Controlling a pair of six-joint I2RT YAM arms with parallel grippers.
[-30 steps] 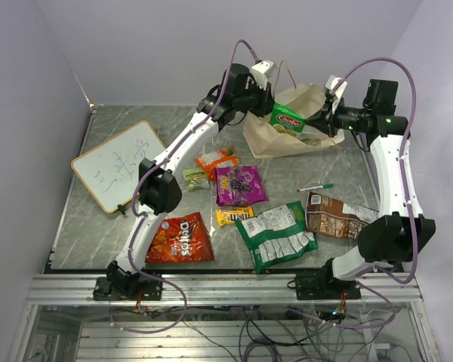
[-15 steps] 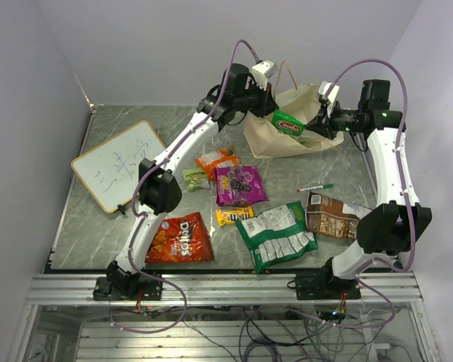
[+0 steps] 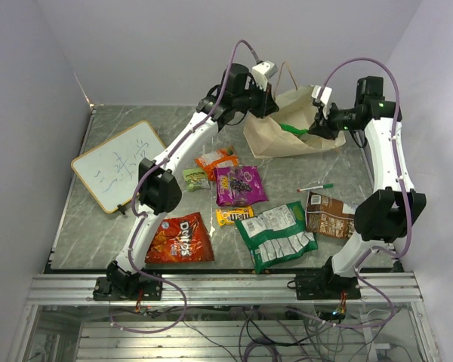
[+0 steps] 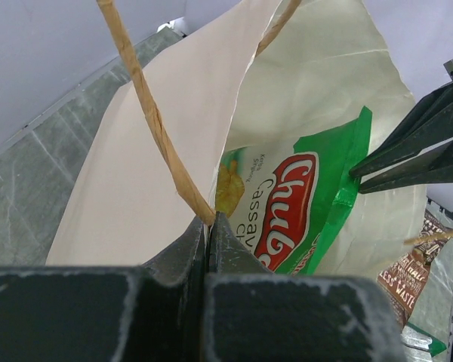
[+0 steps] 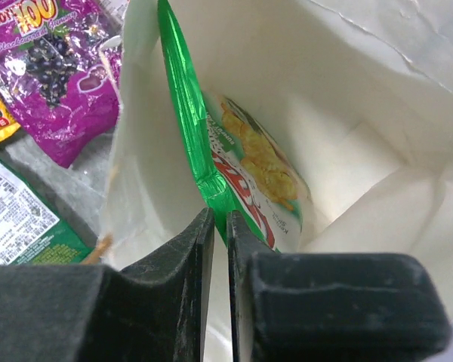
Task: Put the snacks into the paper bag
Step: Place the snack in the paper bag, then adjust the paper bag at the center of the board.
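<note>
Done so far: one snack, the green Chubs packet (image 4: 287, 215), stands on edge inside the mouth of the paper bag (image 3: 275, 137); anything deeper in the bag is hidden
Left to do: seven snacks lie flat on the surface (image 3: 347, 167), all toward the arm bases from both grippers and well apart from them
Nearest the left gripper: orange pouch (image 3: 216, 161), small green packet (image 3: 195, 178) and purple pouch (image 3: 239, 185)
Farther back toward the bases: yellow M&M's (image 3: 234, 216), green-white pouch (image 3: 276, 234), brown pouch (image 3: 334, 216) and red Doritos bag (image 3: 180, 238)
Stage, as I judge it: early, with the first visible packet going in and not yet let go
Left gripper (image 4: 208, 234): clenched on the bag's rim where the twisted handle meets it, holding the mouth up and open; the bag wall falls away just ahead of its tips
Right gripper (image 5: 219, 226): jaws almost together on the Chubs packet's sealed edge, grasping it; the packet hangs just beyond the tips, down in the bag's cavity
Left arm pose: stretched long from its base up to the bag's left side, wrist raised
Right arm pose: elbow high, forearm turned inward, wrist aimed into the bag mouth from the right
Bag relative to the grippers: between the two, touching the left one
</note>
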